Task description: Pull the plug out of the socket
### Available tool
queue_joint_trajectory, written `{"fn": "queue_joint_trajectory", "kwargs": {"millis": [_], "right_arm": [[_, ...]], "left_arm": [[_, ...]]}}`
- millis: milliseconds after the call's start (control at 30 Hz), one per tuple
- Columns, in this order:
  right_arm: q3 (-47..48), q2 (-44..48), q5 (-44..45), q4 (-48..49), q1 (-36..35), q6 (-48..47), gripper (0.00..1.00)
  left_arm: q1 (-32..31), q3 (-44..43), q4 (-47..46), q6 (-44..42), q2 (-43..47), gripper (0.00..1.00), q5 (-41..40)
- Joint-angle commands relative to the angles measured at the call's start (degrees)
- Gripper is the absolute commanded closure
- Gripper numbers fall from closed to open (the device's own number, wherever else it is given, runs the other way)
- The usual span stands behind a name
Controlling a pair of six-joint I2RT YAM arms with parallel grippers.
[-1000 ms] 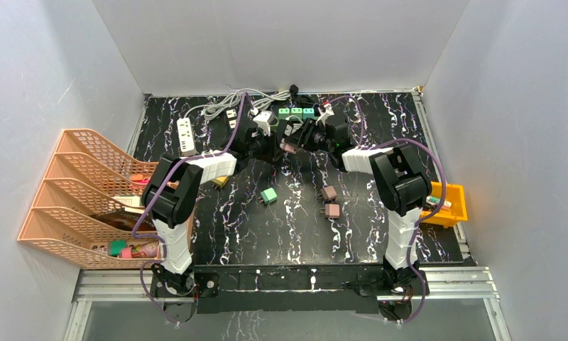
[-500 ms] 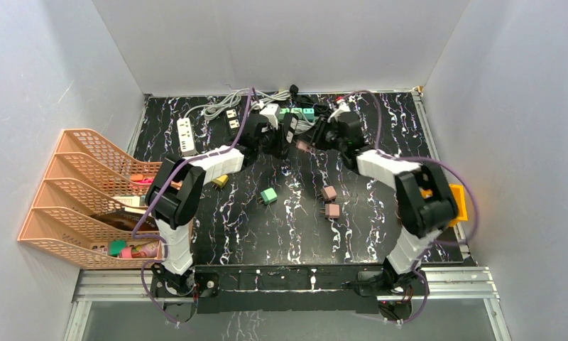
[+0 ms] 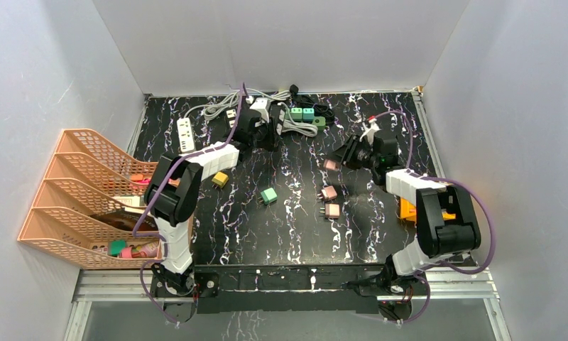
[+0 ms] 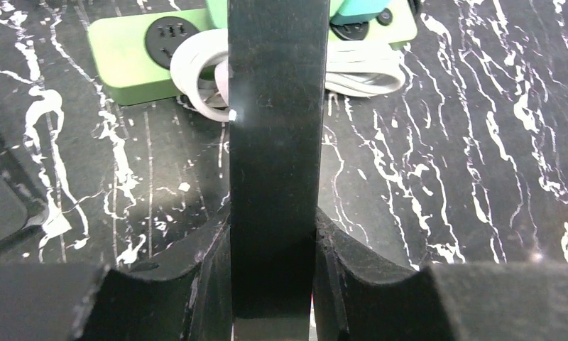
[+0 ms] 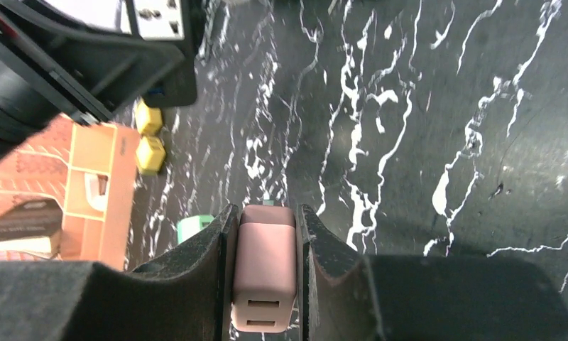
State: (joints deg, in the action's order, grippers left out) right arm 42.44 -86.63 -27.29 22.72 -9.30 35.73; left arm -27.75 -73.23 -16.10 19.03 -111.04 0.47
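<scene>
My right gripper (image 3: pixel 336 163) is shut on a pink plug (image 3: pixel 330 164) and holds it over the table, right of centre and apart from the strips. In the right wrist view the plug (image 5: pixel 264 273) sits upright between the fingers (image 5: pixel 214 277), USB ports facing the camera. My left gripper (image 3: pixel 265 132) at the back is shut on a black socket strip (image 3: pixel 233 118). In the left wrist view the strip (image 4: pixel 277 142) runs as a black bar between the jaws of the left gripper (image 4: pixel 272 222).
A green strip (image 3: pixel 304 115) with teal plugs and a white cord (image 4: pixel 196 78) lies behind. Two pink plugs (image 3: pixel 330 201), a green one (image 3: pixel 269 195) and two yellow ones (image 3: pixel 219 180) lie loose. A white strip (image 3: pixel 186 135), an orange rack (image 3: pixel 82 206) and an orange bin (image 3: pixel 407 209) stand at the sides.
My right gripper has moved right and toward the front with the pink plug, away from the black strip. My left gripper has drawn back a little with the strip.
</scene>
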Motion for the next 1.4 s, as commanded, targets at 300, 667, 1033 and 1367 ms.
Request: {"fn": "queue_joint_trajectory", "kwargs": {"millis": [300,667,1033,1367], "right_arm": [[0.2,-15.1,-4.4,4.3,-0.4,-2.7,1.00],[-0.7,-17.1,-1.2,3.9,-1.2,-2.6,0.76],[0.5,-7.2,15.0,-6.6,-5.0,-6.1,0.19],[-5.9,11.2,29.1,-3.1,-4.8,-3.2,0.02]], "left_arm": [[-0.1,0.0,-8.0,-7.0,5.2,1.00,17.6],[-0.1,-4.8,-2.9,-8.6,8.5,1.00,19.6],[-0.1,-8.4,-0.8,-8.2,7.7,1.00,21.8],[-0.8,-11.5,-4.0,-8.4,6.2,0.98,23.8]]}}
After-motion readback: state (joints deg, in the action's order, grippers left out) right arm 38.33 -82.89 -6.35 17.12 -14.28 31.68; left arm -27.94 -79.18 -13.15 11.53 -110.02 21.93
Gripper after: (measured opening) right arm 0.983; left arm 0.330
